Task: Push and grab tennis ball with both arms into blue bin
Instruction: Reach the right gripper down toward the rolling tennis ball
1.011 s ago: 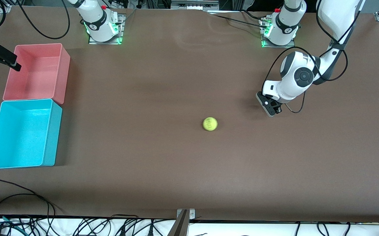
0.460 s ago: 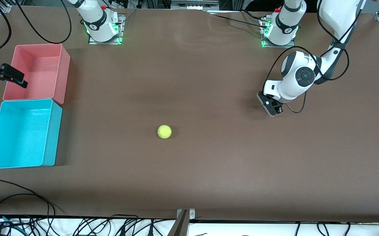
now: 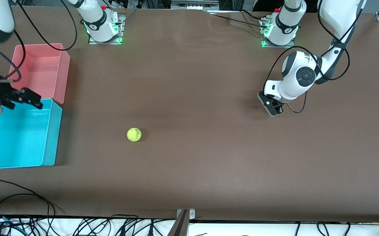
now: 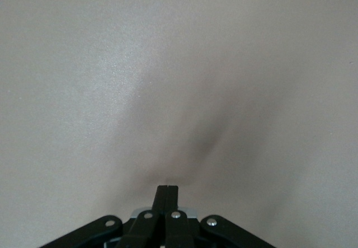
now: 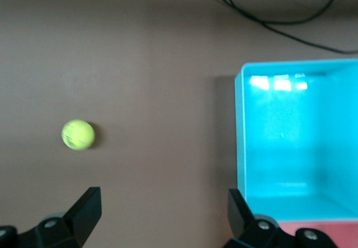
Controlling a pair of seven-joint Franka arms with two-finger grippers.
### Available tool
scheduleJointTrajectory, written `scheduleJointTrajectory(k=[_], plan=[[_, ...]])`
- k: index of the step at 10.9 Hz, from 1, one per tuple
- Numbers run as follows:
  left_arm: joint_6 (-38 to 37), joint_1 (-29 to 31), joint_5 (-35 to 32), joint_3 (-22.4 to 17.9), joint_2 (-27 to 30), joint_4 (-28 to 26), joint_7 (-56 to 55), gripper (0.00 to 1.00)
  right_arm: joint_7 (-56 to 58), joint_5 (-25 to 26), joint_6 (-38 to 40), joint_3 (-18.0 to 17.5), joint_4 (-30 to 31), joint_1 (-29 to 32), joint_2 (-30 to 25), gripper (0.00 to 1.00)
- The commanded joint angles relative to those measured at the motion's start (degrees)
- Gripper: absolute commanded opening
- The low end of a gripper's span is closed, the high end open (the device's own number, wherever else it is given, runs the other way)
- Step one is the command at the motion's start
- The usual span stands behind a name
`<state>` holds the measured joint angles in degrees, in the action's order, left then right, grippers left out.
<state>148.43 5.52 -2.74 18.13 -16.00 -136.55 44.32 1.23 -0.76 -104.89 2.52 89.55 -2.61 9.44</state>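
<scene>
So the tennis ball [image 3: 134, 134] is out on the open brown counter [image 3: 189, 164], between my 2 arms but a good bit closer to the right arm's end, with bare counter between it and the blue bin [image 3: 50, 137]. It's not touching anything.

My left end effector [image 3: 271, 108] is down at the counter toward the left arm's end, fingers pressed together into a flat blade. In the left wrist view the 2 fingers [image 4: 167, 195] meet with no gap and nothing between them. It's well apart from the ball, so I'd say the push part is basically done and that arm just waits.

My right end effector [image 3: 25, 98] hangs over the edge where the blue bin meets the pink bin [image 3: 63, 73], fingers spread wide and empty. The right wrist view shows the ball [image 5: 78, 134] off to one side of the spread fingers [image 5: 84, 209], with the bin's wall [image 5: 240, 136] beside them.

My read: this is the handoff, and the grab is next. The right arm needs to swing out over the ball, drop with the fingers straddling it, close, then carry it back over the blue bin. The tricky bit is that a ball rolls at the slightest nudge, so the descent has to be centered.
</scene>
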Motion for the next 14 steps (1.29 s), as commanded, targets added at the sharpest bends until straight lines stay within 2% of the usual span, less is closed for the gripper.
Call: scheduleJointTrajectory(k=[1,3,6,9,12,13,14], plan=[[-1.0,0.5,-1.6,0.1,1.5,-0.5,0.5,0.00,1.1,-0.7,-7.3,0.1,-3.6,-0.9,7.7,1.00],[-1.0,0.5,-1.6,0.1,1.5,-0.5,0.6,0.00,1.1,-0.9,-11.1,0.0,-3.5,-1.6,11.5,1.00],[-1.0,0.5,-1.6,0.1,1.5,-0.5,0.6,0.00,1.3,-0.9,-11.4,0.1,-1.8,-2.6,15.7,1.00],[-1.1,0.5,-1.6,0.1,1.5,-0.5,0.6,0.00,0.5,-0.3,-11.1,0.5,2.7,-2.6,16.1,1.00],[-1.1,0.5,-1.6,0.1,1.5,-0.5,0.5,0.00,0.1,0.2,-11.6,2.7,7.6,-2.5,15.8,1.00],[-1.1,0.5,-1.6,0.1,1.4,-0.5,0.5,0.00,-1.3,1.6,-12.3,3.4,8.5,-2.5,15.8,1.00],[-1.1,0.5,-1.6,0.1,1.4,-0.5,0.5,0.00,-4.0,5.5,-12.4,3.4,9.0,-2.6,15.8,1.00]])
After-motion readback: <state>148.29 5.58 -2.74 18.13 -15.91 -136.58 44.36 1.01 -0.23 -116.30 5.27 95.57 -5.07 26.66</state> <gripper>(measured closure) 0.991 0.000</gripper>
